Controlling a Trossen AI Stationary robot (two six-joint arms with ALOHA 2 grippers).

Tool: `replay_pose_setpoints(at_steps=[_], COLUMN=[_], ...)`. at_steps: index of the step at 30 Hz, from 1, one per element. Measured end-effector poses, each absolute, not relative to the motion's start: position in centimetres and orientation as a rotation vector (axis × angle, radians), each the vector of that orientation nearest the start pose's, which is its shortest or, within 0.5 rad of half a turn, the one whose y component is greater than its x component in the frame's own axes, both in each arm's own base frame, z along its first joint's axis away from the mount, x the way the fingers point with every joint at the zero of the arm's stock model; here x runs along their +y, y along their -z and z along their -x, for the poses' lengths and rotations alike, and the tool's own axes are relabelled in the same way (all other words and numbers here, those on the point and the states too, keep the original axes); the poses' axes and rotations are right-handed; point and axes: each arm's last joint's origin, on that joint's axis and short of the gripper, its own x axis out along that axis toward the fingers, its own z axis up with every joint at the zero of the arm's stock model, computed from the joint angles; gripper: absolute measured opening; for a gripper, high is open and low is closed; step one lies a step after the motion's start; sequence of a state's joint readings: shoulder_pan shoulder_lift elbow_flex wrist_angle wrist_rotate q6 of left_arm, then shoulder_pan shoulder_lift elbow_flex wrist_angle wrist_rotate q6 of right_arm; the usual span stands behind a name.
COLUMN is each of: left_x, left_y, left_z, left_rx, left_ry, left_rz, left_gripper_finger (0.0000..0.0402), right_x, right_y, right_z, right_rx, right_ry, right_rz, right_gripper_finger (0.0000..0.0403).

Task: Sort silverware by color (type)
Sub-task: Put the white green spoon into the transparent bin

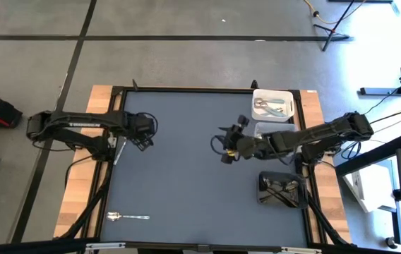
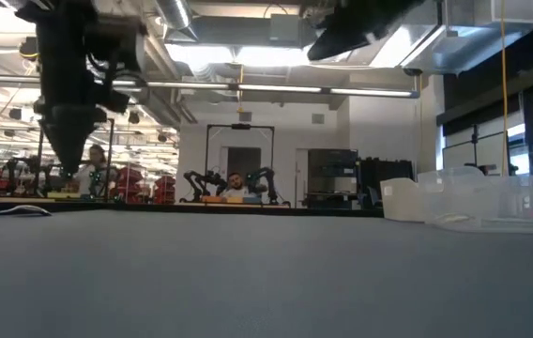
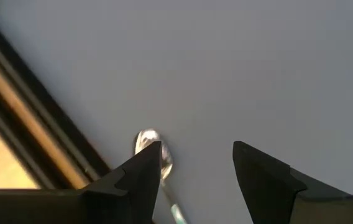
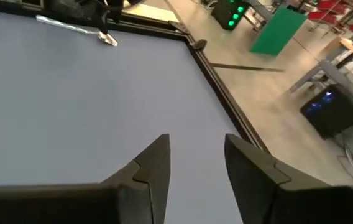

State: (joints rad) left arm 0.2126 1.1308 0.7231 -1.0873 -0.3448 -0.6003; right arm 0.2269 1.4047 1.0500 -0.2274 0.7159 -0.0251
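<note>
Left end effector (image 1: 146, 134) at the left edge of the dark grey desk (image 1: 186, 183), dark fingers (image 3: 139, 171) partly spread and empty, poised above a shiny silver metal spoon (image 3: 153, 152) whose bowl peeks out just beside one fingertip in the left wrist view. Same spoon seen from above as a slim bright sliver (image 1: 118, 152) lying along the desk's black rim, beneath the left arm; probably hard to reach there, hence the open, straddling stance ahead of a pinch.

Right end effector (image 1: 230, 144) out over the middle of the desk, fingers (image 4: 151, 168) partly parted with only bare grey surface between them; nothing held. Pointed toward the left arm, whose gripper and spoon show far off in the right wrist view, so likely waiting its turn.

Farther out, a second silver metal spoon (image 1: 128, 216) flat near the front left corner, well apart from both arms, not yet sorted. Along the right side, three bins in a row: a white rectangular bin (image 1: 289, 95) with pale cutlery inside, a clear rectangular bin (image 1: 260, 128) partly under the right arm, and a dark rectangular bin (image 1: 264, 197) holding darker pieces. Sorting nearly finished, judging by the two strays left.
</note>
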Motion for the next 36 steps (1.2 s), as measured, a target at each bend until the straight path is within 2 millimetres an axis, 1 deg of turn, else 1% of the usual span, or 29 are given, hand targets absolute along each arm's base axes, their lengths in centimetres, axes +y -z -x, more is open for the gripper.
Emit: replay_pose_setpoints(at_steps=[3, 7, 15, 18, 21, 24, 30, 36], left_x=[5.1, 6.1, 7.7, 8.2, 8.2, 8.1, 8.5, 8.9], left_y=[-19.8, -18.6, -15.7, -14.7, -13.9, -13.3, -12.4, -11.4], left_z=[-15.8, -16.0, -16.6, -16.7, -16.9, -17.1, -17.2, -17.1], left_rx=[1.397, 1.497, 1.711, 1.780, 1.839, 1.874, 1.916, 1.982], left_ry=[-0.917, -0.955, -0.975, -0.986, -0.967, -0.960, -1.009, -1.023], left_rz=[0.398, 0.431, 0.434, 0.425, 0.414, 0.403, 0.308, 0.293], left_gripper_finger=[0.0194, 0.0194, 0.0194, 0.0194, 0.0194, 0.0194, 0.0194, 0.0192], right_x=[4.1, 3.4, 3.4, 3.4, 3.4, 3.4, 3.4, 3.4], right_y=[-28.3, -27.3, -25.4, -25.2, -25.3, -25.3, -25.3, -25.3], right_z=[-30.6, -31.4, -32.4, -32.4, -32.4, -32.4, -32.4, -32.4], right_rx=[0.525, 0.553, 0.613, 0.623, 0.619, 0.620, 0.618, 0.618], right_ry=[0.447, 0.441, 0.451, 0.449, 0.451, 0.451, 0.452, 0.452], right_rz=[0.270, 0.263, 0.289, 0.292, 0.287, 0.286, 0.285, 0.285], right_gripper_finger=[0.0143, 0.0143, 0.0143, 0.0143, 0.0143, 0.0143, 0.0143, 0.0143])
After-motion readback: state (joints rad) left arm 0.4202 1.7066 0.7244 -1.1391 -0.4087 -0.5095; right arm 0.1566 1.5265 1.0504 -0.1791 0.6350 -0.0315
